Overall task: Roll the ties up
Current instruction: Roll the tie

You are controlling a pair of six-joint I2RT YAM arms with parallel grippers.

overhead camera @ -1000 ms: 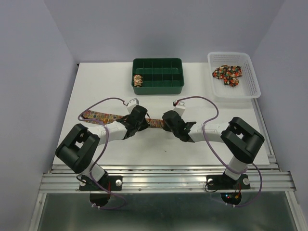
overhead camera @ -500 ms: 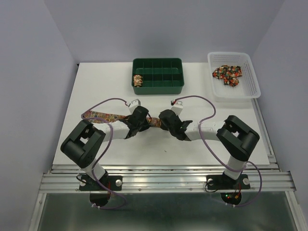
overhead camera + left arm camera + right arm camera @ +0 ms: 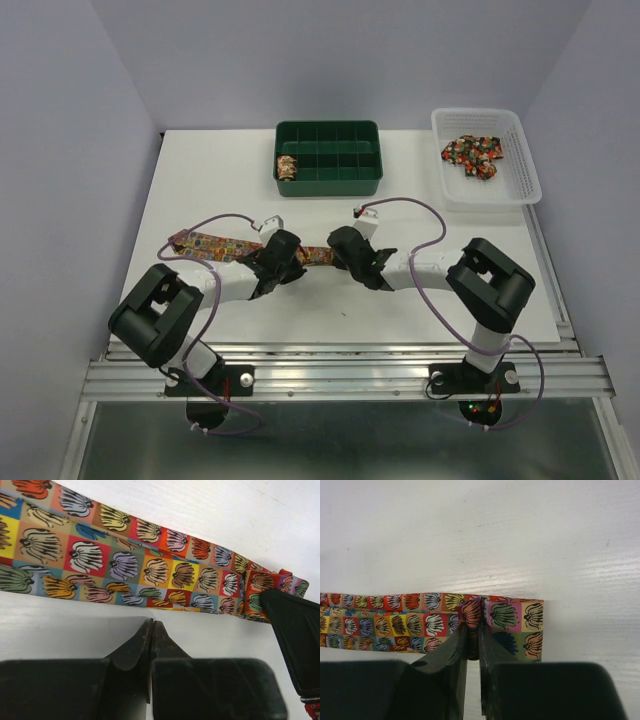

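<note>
The tie (image 3: 215, 242) lies flat on the table (image 3: 400, 210), in front of the tray (image 3: 330, 186), running from just below the tray's middle out past its left end. The right gripper (image 3: 474, 617) is closed down on a small pucker of cloth at the tie's narrow end. The left gripper (image 3: 151, 626) is shut with nothing in it, its tips just off the tie's near edge.

The pinch is thin, only a fold of fabric, so it may slip out once the wrist starts to turn. Nothing pins the strip either, so a pull could drag the whole tie over the table instead of curling it, or start a loose, crooked roll. The two grippers sit near each other on the same short stretch, and a turn of the right one could knock the left.

There is bare table between the tie and the tray, and more on the far side of the tie from the tray, toward the arm bases. The wide end reaches near the table's left edge, well left of the tray, so a leftward drag could push it off. A finished roll (image 3: 287, 166) sits in the tray's left compartment. The basket (image 3: 527, 170), right of the tray, holds more ties (image 3: 472, 155), well apart from the work.
</note>
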